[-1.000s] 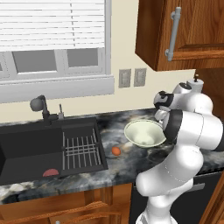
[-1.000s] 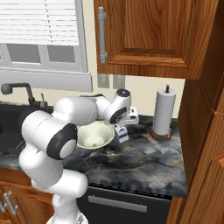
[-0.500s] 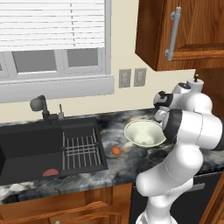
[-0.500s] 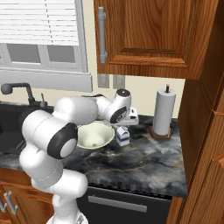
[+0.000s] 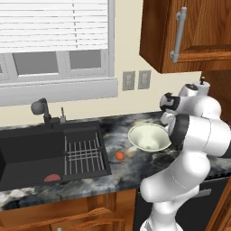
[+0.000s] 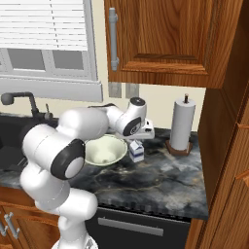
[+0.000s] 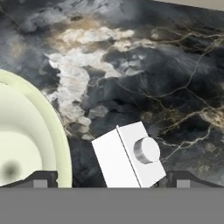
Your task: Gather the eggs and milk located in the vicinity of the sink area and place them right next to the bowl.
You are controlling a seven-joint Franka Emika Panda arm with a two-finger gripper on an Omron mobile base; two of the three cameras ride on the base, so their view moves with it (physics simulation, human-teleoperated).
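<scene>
At the lower middle of the hand view, the small white boxy milk carton [image 7: 127, 157] sits between the spread, empty tips of the pincer [image 7: 112, 179], the large round pale-green bowl [image 7: 57, 135] just beside it at left. In the right base view, a tall white paper-towel roll [image 6: 182, 125] stands right of the carton on the dark marbled counter [image 6: 160, 180]. The small orange egg [image 5: 119, 155] lies near the bowl, centre of the left base view.

I'm in a kitchen: I see a black sunken sink [image 5: 31, 158] with a wire rack [image 5: 83, 155] and dark faucet [image 5: 43, 110], marbled countertop [image 6: 160, 180], wooden cabinets [image 6: 165, 34], and a paper-towel roll [image 6: 182, 124] standing on its holder [image 6: 179, 147].
</scene>
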